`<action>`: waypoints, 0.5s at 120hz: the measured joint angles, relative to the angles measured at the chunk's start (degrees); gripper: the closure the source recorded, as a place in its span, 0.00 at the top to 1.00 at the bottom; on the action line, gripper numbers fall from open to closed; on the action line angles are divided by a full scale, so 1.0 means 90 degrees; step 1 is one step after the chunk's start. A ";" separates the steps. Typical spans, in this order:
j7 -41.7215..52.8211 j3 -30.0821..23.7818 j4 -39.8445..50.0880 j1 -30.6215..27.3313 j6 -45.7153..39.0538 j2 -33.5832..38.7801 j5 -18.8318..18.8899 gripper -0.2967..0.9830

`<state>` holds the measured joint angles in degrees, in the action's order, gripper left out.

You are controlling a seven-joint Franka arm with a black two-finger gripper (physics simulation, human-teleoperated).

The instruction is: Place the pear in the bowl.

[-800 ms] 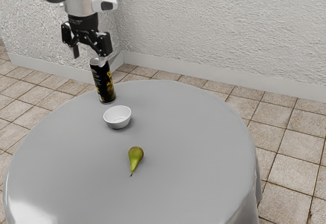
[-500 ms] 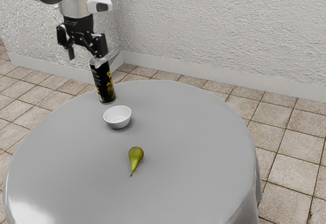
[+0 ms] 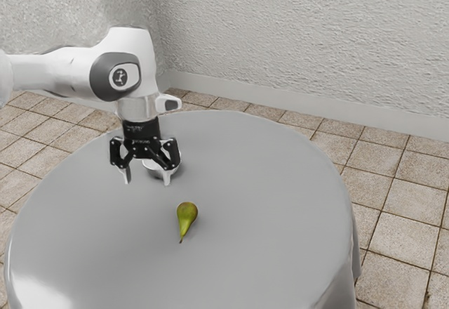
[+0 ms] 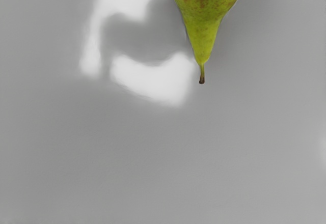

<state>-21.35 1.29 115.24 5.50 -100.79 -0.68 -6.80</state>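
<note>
My gripper (image 3: 146,180) is in front of the white bowl (image 3: 175,171) in the exterior view, its two fingers wide apart with nothing between them. It hides most of the bowl. The green pear (image 3: 186,215) lies on its side on the table, apart from the gripper, towards the exterior view's right and lower down, its stem pointing to that view's lower edge. In the wrist view the narrow end and stem of the pear (image 4: 205,28) show against the grey tabletop.
A round table (image 3: 259,182) with a grey cloth carries these things. Its far rim runs near the textured wall. The dark can is hidden behind the arm.
The arm has swung away from the dark can, lower and towards the exterior view's right, and now stands in front of the bowl. Pear unmoved, fingers still apart.
</note>
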 joint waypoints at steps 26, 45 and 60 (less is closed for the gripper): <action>-0.0563 -0.0210 0.0453 0.0169 -0.0822 -0.0401 -0.0218 0.77; -0.0854 -0.0268 0.0427 0.0200 -0.1319 -0.0901 -0.0237 0.77; -0.1023 -0.0270 0.0334 0.0142 -0.1570 -0.1143 -0.0188 0.77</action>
<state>-30.56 -1.14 118.24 6.78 -114.91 -10.96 -8.49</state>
